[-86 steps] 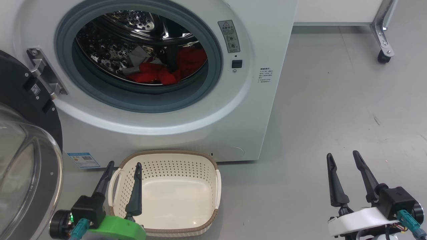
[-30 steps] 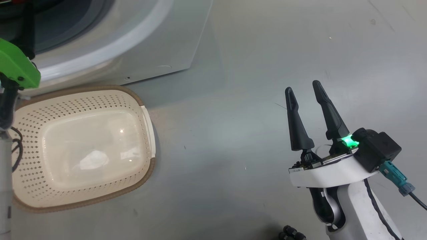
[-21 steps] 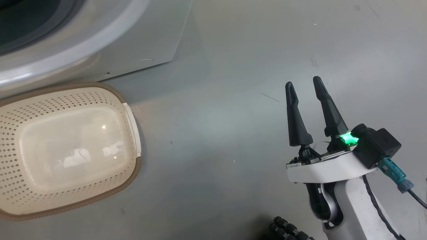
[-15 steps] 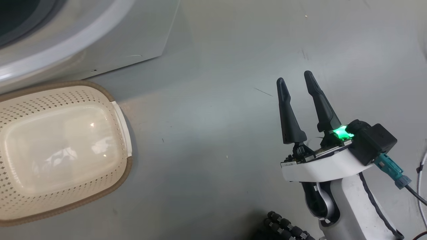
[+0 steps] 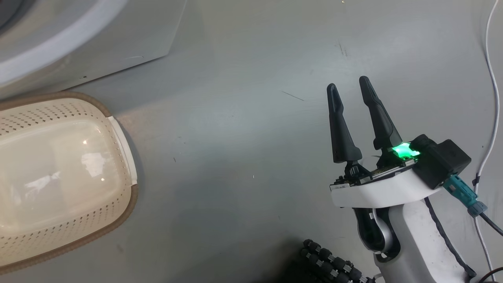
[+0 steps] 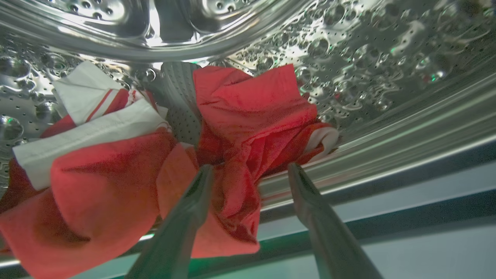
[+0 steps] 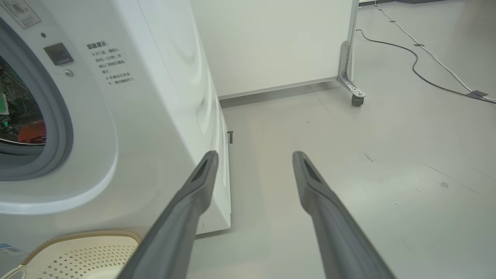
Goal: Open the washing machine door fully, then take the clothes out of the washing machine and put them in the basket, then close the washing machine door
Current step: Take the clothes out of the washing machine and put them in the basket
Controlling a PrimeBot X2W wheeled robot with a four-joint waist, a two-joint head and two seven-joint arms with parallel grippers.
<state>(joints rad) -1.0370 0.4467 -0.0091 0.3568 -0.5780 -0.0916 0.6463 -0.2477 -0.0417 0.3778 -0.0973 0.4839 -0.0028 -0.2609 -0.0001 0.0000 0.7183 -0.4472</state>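
In the left wrist view my left gripper [image 6: 250, 170] stands open inside the steel drum, its fingertips at the near edge of the clothes [image 6: 248, 116]: a heap of bright red fabric with white striped parts. Red folds lie between and just past the two fingers, not pinched. The washing machine [image 5: 78, 39] fills the head view's top left and the clothes [image 7: 31, 131] glimpse red through its round opening in the right wrist view. The cream basket [image 5: 122, 141] sits empty on the floor before the machine. My right gripper [image 5: 347, 84] hangs open over bare floor. The washing machine door is out of view.
A white partition on a wheeled metal leg [image 7: 350, 77] stands behind the machine. Cables [image 7: 426, 62] run across the grey floor at the far right, and a white cable [image 5: 491, 78] runs along the head view's right edge. A black roller-studded wheel of my base shows at the head view's bottom edge.
The head view has swung right and down, so the basket and machine slid left in it and the left arm left it. The right gripper stays open over the floor.
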